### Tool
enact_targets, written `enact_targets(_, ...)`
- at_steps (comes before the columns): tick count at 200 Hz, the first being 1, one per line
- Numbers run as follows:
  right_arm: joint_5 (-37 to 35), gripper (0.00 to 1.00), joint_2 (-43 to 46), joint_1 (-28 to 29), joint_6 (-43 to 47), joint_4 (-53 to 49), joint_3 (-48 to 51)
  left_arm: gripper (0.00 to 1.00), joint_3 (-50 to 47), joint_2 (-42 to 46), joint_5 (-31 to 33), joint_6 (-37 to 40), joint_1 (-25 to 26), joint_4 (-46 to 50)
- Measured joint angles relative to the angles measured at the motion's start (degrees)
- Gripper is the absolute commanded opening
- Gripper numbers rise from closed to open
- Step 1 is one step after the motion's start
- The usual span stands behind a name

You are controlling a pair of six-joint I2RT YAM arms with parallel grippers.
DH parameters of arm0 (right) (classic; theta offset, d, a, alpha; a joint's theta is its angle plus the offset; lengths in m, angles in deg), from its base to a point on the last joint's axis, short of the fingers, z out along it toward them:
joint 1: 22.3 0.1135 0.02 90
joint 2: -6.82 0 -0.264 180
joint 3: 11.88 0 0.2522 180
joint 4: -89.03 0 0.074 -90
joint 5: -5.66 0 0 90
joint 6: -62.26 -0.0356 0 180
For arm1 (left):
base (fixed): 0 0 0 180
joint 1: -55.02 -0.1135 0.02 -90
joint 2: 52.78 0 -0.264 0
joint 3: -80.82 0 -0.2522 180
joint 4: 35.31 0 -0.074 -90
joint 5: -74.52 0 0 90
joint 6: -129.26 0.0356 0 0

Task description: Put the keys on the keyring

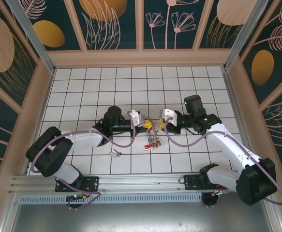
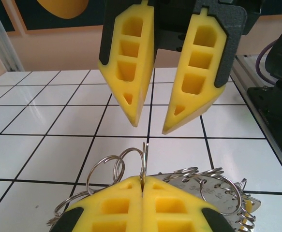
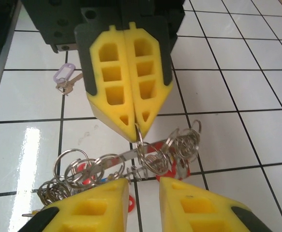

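Evidently left hand [image 2: 142,186] pinches keyring [image 2: 144,159] edge-on, pointing toward right hand [image 2: 150,126].

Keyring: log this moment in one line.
left gripper: shut on keyring | right gripper: open | tagged key: lying apart on tiles

The left arm [image 1: 78,140] and right arm [image 1: 230,145] wear white shells between black joints, with black bases on the aluminium rail [image 1: 141,180]. A lilac cable [image 1: 127,143] loops along each. Farthest from the rail are yellow wedge fingers [image 2: 126,63] with rectangular cut-outs, in black holders.
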Motion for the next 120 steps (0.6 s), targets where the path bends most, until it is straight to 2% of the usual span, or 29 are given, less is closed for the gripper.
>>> enact_targets(27,0.3,0.26,-1.6,1.1,0.5,0.0,0.0,0.0,0.0,-0.3,0.0,-0.1,0.0,-0.7)
enact_targets(56,0.2,0.21,-3.2,1.9,0.5,0.5,0.0,0.0,0.0,-0.7,-0.1,-0.2,0.0,-0.7)
enact_targets(92,0.2,0.21,-3.7,2.3,0.5,1.3,0.0,0.0,0.0,-0.9,-1.0,-0.3,0.0,-0.9)
enact_targets(120,0.1,0.05,-3.7,2.3,0.4,2.1,0.0,0.0,0.0,-1.0,-1.3,-0.4,0.0,-1.2)
